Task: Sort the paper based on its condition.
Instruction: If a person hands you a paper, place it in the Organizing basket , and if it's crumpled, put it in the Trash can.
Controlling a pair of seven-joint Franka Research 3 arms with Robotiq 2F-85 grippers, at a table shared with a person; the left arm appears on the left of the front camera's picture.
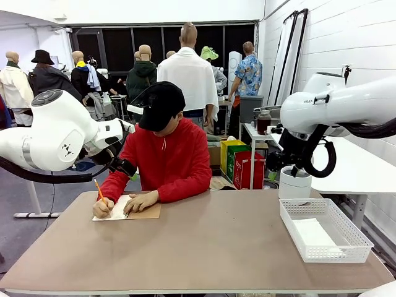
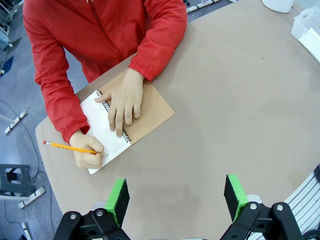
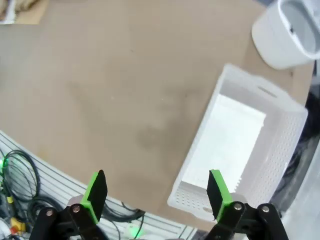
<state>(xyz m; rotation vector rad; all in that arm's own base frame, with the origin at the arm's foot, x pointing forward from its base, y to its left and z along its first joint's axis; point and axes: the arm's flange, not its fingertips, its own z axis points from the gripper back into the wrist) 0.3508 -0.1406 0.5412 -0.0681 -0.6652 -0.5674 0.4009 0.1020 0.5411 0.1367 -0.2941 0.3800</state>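
Both of your robot's hands are wide open and hold nothing: the left hand (image 2: 176,194) hangs over the brown bench (image 2: 225,100) near the person (image 2: 100,40), the right hand (image 3: 156,189) by the white plastic mesh basket (image 3: 287,137). A plain white sheet of paper (image 3: 227,137) lies flat inside that basket, at the right. At the far left, the person writes with an orange pencil (image 2: 67,146) in a brown-covered spiral notebook (image 2: 152,107).

Bright, even overhead light; soft, faint shadows are cast on the tan laminate table (image 1: 216,247). Wrist views are bent at edges.
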